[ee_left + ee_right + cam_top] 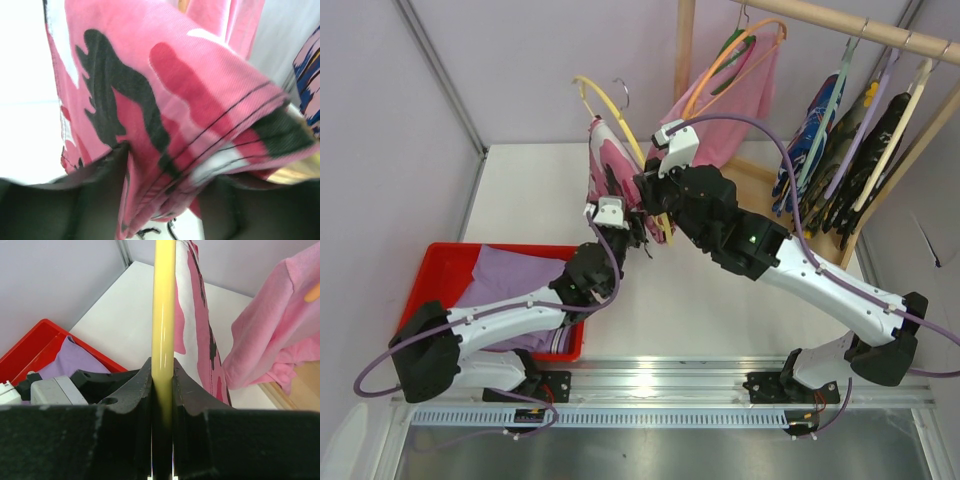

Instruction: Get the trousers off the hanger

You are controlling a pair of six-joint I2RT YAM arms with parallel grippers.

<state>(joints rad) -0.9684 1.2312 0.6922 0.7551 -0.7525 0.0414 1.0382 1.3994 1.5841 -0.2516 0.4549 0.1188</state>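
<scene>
- Yellow hanger (164, 300), a thin arched bar, is held up in the air over the white table (520, 190), standing tilted rather than level.
- Clamped tight on that bar is the right end effector (163, 382), with a finger pressed against each side of it.
- Pink camouflage trousers (608, 165) hang from the hanger, draping down beside the bar.
- At the trousers' lower hem sits the left end effector (165, 170). Its fingers (85, 195) stand apart with a fold of the cloth between them; whether they pinch it I cannot tell.
- Left of the arms, a red bin (430, 270) holds a lilac cloth (510, 275).
- Behind, a wooden rail (840, 25) carries a plain pink garment (740, 100) and other clothes.
</scene>
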